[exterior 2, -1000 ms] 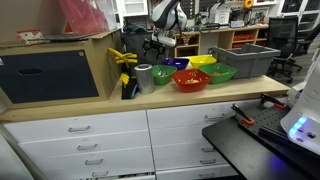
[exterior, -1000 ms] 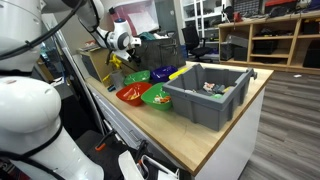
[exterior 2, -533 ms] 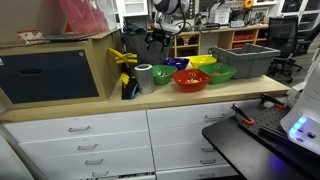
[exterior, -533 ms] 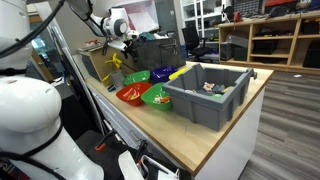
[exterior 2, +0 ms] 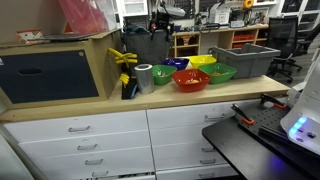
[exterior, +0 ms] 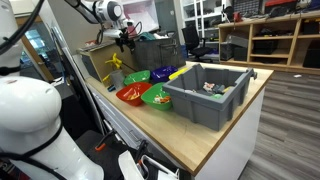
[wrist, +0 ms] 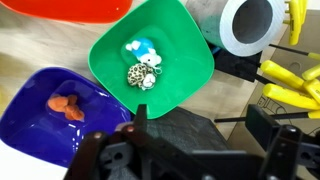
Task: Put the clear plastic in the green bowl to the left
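So, we see the gripper [wrist: 195, 150] hanging above the bowls, its fingers spread wide with nothing between them. Right under it, a leopard-spotted trinket [wrist: 143, 75] lies inside the green bowl [wrist: 185, 60], just beside a white-and-blue bit [wrist: 138, 48]. The blue bowl [wrist: 40, 115] and red bowl [wrist: 70, 8] sit alongside.

Deep-green bowl [wrist: 150, 60] holding a leopard-spotted trinket [wrist: 143, 75] and a blue-and-white one [wrist: 140, 48], blue bowl [wrist: 40, 125] with an orange piece [wrist: 65, 105], red bowl [wrist: 70, 8], grey bin [exterior: 208, 92], pale wood surface [exterior: 205, 140], black gripper [wrist: 190, 145]
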You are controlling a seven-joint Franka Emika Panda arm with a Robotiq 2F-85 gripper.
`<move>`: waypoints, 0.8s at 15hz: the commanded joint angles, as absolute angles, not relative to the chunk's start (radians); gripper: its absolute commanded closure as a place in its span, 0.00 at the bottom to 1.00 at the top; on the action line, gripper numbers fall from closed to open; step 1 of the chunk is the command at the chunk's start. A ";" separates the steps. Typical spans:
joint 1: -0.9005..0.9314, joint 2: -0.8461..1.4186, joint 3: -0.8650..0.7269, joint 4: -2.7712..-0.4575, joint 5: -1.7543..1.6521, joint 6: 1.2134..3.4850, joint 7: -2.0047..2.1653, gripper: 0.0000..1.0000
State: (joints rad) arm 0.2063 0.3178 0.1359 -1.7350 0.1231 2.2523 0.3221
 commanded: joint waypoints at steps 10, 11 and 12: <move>0.175 0.241 0.119 -1.590 0.091 1.935 0.296 0.00; 0.172 0.238 0.119 -1.571 0.094 1.897 0.286 0.00; 0.170 0.235 0.119 -1.555 0.096 1.862 0.276 0.00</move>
State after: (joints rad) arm 0.1767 0.2472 0.1211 -1.6099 0.0993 1.9692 0.3079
